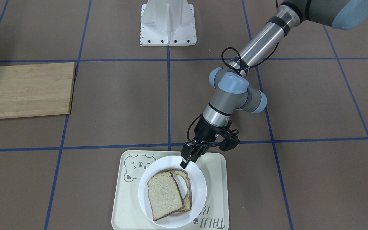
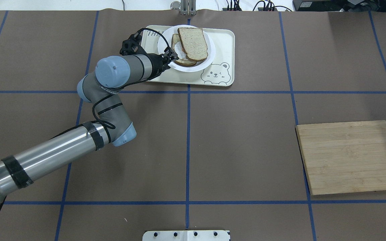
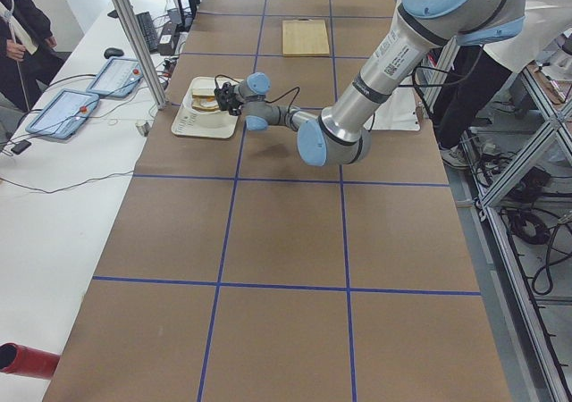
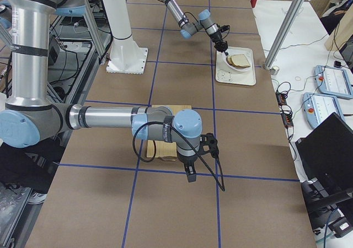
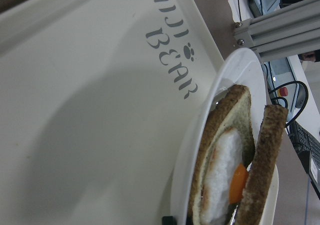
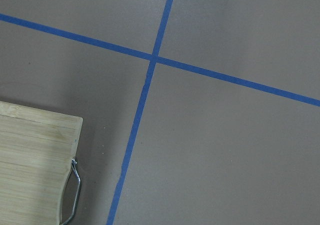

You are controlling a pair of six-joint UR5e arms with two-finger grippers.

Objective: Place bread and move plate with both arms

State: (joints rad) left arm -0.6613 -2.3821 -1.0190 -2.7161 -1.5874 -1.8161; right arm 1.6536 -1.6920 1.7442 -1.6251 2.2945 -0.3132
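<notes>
My left fingers are opening by the plate rim at the counter's far edge, holding nothing. Right fingers: empty; whether open or closed, can't tell.

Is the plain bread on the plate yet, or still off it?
On the plate: the bread rests on the egg-topped slice, shifted aside so some egg shows, both inside the rim.

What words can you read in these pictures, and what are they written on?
"TAIJI": printed on the cream bear tray.
"BEAR", with a paw mark: right beside it on the same tray.
Small print on the left arm: too small to read.
</notes>
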